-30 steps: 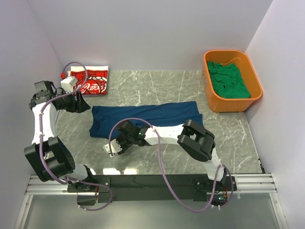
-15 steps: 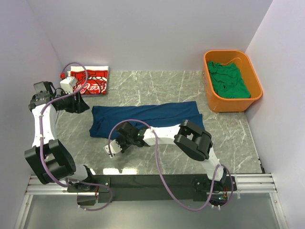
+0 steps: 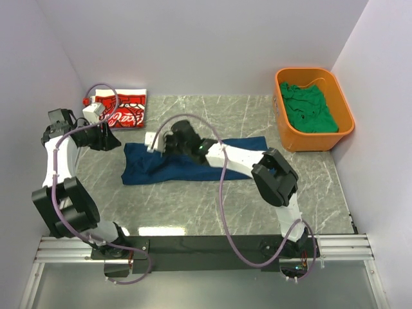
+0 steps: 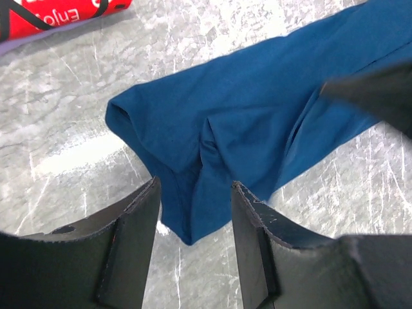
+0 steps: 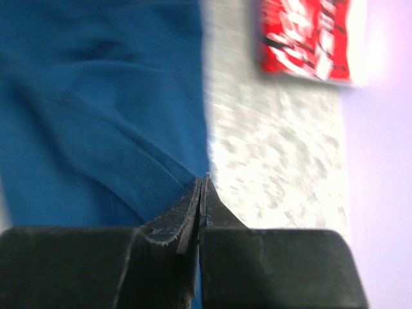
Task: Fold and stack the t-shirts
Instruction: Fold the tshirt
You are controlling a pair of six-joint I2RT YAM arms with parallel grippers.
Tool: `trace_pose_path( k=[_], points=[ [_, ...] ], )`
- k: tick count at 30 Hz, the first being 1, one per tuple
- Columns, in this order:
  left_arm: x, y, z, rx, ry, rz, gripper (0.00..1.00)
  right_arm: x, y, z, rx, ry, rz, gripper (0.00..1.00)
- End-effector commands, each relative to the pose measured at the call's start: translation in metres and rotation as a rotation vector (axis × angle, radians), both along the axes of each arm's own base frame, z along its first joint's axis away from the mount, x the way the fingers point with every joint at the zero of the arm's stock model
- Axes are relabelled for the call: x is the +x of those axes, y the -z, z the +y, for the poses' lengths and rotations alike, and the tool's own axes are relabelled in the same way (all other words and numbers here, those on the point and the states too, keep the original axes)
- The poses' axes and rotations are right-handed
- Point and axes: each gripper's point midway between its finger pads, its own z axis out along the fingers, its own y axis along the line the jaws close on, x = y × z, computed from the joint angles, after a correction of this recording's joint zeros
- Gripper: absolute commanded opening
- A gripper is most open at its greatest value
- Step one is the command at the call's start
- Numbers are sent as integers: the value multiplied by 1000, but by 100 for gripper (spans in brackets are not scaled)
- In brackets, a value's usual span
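Right gripper [image 5: 201, 182] pressed together, pinching the stitched hem of the soft, wrinkled navy t-shirt [image 5: 84, 96] at frame centre. Left gripper [image 4: 194, 188] spread above its rounded folded end, lower frame.

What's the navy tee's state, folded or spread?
Partly folded: the navy tee lies as a long narrow band with doubled layers, not yet compact like the red tee.

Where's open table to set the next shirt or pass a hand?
Bare table runs along the near side, between the blue shirt and the arm bases. Another patch lies at the far side, between the red shirt and the orange tub. Crowded: the blue shirt's left end, where the left fingers and right fingers sit close.
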Motion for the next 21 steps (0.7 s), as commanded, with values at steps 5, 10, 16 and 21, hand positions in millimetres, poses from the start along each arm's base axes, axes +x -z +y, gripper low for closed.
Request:
trace_pose_path(
  k=[5,10,16,21],
  points=[
    [31,-2,-6,37,75,-38,53,50,-7,-19,118,205,197,0],
    [43,16,-21,93,158,-22,54,89,23,-37,127,420,355,0],
    [35,43,-68,75,403,30,52,105,47,-47,131,546,514,0],
    [17,54,-95,43,554,-21,50,96,61,-61,133,613,628,0]
  ],
)
